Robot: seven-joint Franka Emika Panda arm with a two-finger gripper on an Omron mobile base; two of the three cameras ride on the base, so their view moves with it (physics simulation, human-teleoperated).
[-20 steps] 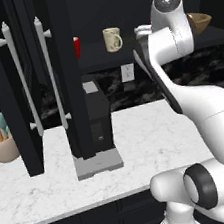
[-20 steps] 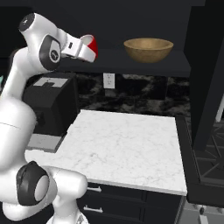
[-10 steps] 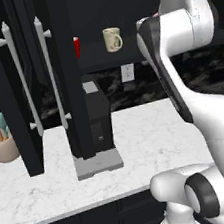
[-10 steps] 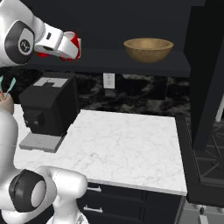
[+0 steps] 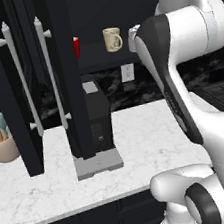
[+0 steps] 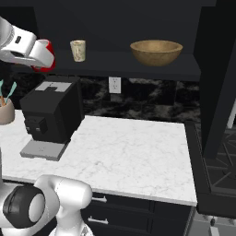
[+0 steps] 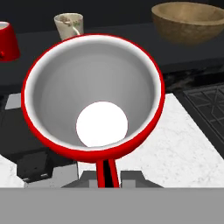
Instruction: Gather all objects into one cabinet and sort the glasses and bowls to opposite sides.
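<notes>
And the arm has swung left across the open cabinet point(image 6: 138, 69) over this last second, carrying the held red cup point(image 7: 94, 94) away from the wooden bowl point(image 6: 156, 51), toward the cream mug point(image 6: 78, 50). In the right base view the cup hangs in the air beside the hand, just left of the mug and above the black coffee machine point(image 6: 50, 115).

The gripper point(image 7: 106, 173) is clamped on that cup's handle, one finger on either side, the white interior gaping at the hand camera. A second red cup point(image 5: 76, 47) already stands on the shelf at the far left, partly behind the open door point(image 5: 71, 74) with its silver bar handle point(image 5: 50, 79). The bowl sits far right on the same shelf, well apart from the cups.

My read: this cup is light, rigid and glossy, so slippery at the wall. A handle pinch works but lets it swing, so slow moves suit it. The bowl is wide, best taken by its rim. The utensil pot point(image 5: 5, 144) stays on the counter point(image 6: 129, 152).
</notes>
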